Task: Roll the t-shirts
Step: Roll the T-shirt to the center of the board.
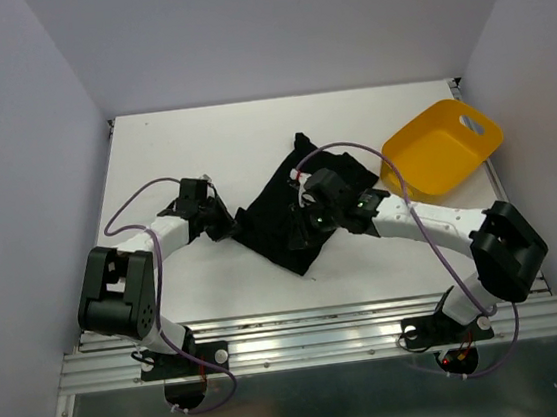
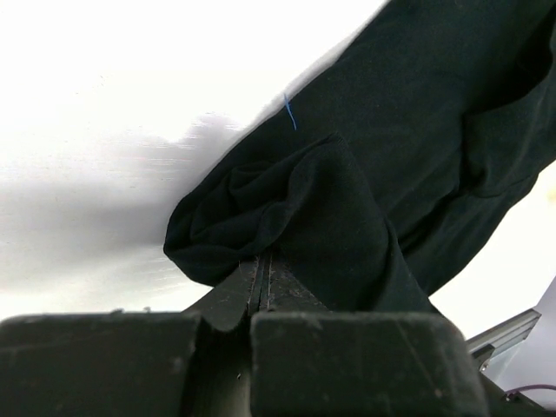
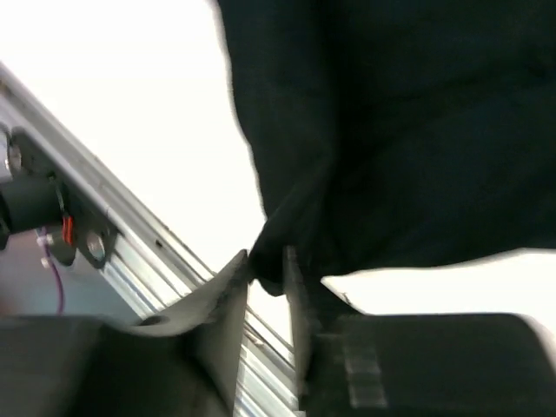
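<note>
A single black t-shirt point(image 1: 276, 201) lies crumpled in the middle of the white table point(image 1: 201, 147). My left gripper point(image 1: 232, 226) is at its left corner, shut on a bunched fold of the t-shirt point(image 2: 295, 208). In the left wrist view the jaws of that gripper point(image 2: 263, 261) are pressed together under the cloth. My right gripper point(image 1: 306, 230) is over the shirt's near part. In the right wrist view its fingers point(image 3: 268, 265) stand a little apart, still closing above the t-shirt point(image 3: 408, 130) edge, not yet holding it. That view is blurred.
A yellow plastic tub point(image 1: 442, 144) sits tilted at the back right, close to the right arm's elbow. The aluminium rail point(image 1: 314, 340) runs along the near table edge and shows just behind the right fingers point(image 3: 130, 217). Grey walls enclose three sides.
</note>
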`<state>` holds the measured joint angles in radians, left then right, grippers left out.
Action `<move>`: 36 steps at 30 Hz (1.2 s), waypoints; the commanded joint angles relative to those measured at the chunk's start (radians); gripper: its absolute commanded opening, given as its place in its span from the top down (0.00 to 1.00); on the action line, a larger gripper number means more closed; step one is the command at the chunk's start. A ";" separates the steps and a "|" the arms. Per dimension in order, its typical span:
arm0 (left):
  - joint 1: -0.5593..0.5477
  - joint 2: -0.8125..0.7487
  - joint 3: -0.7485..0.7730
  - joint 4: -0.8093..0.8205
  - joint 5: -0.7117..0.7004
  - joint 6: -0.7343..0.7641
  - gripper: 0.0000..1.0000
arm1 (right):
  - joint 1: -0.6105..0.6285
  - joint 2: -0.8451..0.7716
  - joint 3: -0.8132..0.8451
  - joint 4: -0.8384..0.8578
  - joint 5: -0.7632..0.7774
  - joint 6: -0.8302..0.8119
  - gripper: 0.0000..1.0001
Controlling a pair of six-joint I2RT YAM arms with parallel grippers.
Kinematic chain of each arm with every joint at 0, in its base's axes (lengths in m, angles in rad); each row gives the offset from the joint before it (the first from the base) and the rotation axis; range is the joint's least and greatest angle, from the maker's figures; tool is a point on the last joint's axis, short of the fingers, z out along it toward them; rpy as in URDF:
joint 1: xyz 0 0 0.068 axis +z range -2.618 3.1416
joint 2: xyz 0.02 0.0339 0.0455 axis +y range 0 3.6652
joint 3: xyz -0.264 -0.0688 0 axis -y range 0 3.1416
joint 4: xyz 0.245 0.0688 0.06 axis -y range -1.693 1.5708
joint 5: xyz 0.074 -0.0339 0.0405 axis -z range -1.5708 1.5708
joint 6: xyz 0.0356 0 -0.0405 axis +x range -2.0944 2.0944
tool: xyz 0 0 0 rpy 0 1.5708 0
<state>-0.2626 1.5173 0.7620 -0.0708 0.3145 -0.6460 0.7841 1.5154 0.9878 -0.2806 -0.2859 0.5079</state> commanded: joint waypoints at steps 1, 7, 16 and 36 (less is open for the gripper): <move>-0.003 0.004 0.039 0.008 0.011 0.026 1.00 | 0.033 0.047 0.083 -0.017 0.114 -0.037 0.80; -0.004 0.023 0.054 0.009 0.026 0.029 1.00 | 0.046 0.112 0.104 -0.017 0.192 -0.034 0.85; -0.004 0.043 0.066 0.009 0.041 0.042 1.00 | 0.046 0.023 0.081 -0.068 0.413 0.004 0.42; -0.004 0.063 0.080 0.005 0.058 0.058 1.00 | 0.099 0.143 0.141 -0.065 0.355 -0.052 0.98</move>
<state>-0.2626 1.5642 0.8013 -0.0708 0.3557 -0.6136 0.8783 1.6188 1.1519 -0.3729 0.0799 0.4755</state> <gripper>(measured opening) 0.018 0.046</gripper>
